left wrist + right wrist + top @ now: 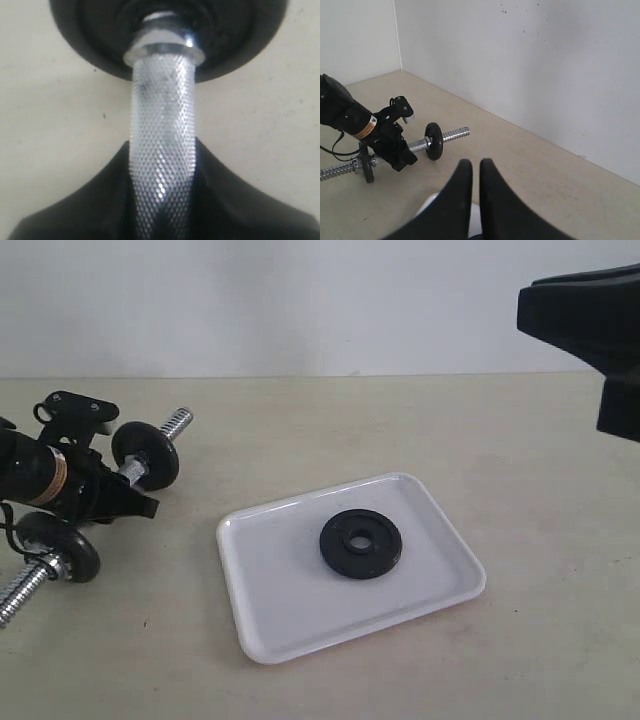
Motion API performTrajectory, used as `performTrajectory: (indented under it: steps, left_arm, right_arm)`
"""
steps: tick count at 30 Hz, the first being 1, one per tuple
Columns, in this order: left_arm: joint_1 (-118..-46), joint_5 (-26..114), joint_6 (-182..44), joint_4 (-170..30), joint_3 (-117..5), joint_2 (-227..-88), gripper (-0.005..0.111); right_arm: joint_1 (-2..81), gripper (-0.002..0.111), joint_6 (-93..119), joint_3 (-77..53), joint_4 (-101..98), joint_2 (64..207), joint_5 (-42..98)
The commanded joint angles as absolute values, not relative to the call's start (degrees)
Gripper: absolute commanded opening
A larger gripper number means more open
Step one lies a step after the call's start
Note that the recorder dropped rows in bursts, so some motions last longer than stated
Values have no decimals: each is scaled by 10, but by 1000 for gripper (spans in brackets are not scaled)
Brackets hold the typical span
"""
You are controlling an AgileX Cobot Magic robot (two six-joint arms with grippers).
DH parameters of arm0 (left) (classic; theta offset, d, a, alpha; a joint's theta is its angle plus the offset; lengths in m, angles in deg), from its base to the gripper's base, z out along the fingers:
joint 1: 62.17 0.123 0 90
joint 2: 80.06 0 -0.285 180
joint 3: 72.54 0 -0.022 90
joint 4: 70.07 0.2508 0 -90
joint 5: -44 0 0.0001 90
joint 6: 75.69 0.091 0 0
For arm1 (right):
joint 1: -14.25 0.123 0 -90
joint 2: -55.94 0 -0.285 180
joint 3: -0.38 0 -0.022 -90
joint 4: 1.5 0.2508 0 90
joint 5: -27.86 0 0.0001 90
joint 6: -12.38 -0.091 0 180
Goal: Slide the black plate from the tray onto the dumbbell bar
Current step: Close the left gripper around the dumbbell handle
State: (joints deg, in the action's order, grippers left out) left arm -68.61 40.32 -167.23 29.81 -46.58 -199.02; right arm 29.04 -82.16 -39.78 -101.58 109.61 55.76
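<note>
The black plate (361, 543) lies flat in the white tray (300, 610), right of its middle. At the left, the dumbbell bar (133, 473) lies slantwise on the table with a black disc (145, 455) near each end. My left gripper (115, 498) is shut on the bar's middle. In the left wrist view the knurled bar (162, 100) runs between my gripper's (161, 150) black fingers toward one disc (100, 40). My right gripper (472, 164) is shut and holds nothing, high above the tray's near part (427, 202), well away from the bar (415, 145).
The second disc (60, 545) sits near the bar's lower threaded end (15, 600). The right arm's black body (590, 320) hangs at the upper right. A white wall (520, 65) borders the beige table (520, 470) at the back.
</note>
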Motion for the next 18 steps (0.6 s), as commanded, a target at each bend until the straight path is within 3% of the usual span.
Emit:
performTrajectory:
  steps: [1,18]
  left_arm:
    - [-688,381,-1675,299,-467,-1991,4]
    - [-688,286,-1671,299,-467,-1991,4]
  right_arm:
    - [292,4,-814,-397,-1014,1097,553]
    - [292,4,-797,-397,-1014,1097,531]
